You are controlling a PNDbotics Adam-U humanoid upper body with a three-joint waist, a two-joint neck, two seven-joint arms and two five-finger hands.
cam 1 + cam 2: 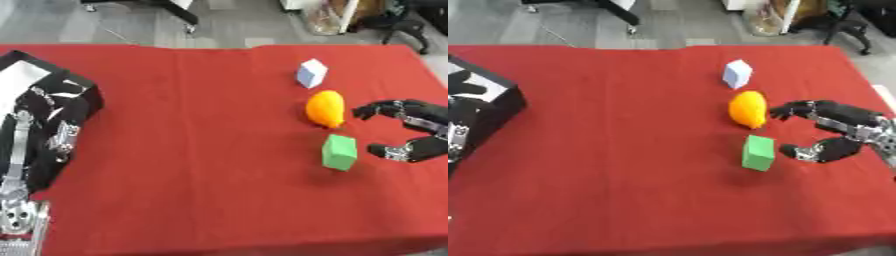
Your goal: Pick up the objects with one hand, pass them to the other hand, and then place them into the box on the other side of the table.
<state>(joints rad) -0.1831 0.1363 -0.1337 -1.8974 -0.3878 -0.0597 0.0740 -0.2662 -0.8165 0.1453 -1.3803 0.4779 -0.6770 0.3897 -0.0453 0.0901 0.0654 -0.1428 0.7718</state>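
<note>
Pickup not yet made: the right hand [833,132], fingers and thumb spread apart and empty, sits just right of the green block [758,152], probably its target, and must close around it.

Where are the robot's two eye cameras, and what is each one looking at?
Left eye view: in the head, looking down at the red table; shows the left arm over the black box, right hand open.
Right eye view: beside it, same downward look; right hand, little of the left arm.
Both share the orange object, green block, white block.
</note>
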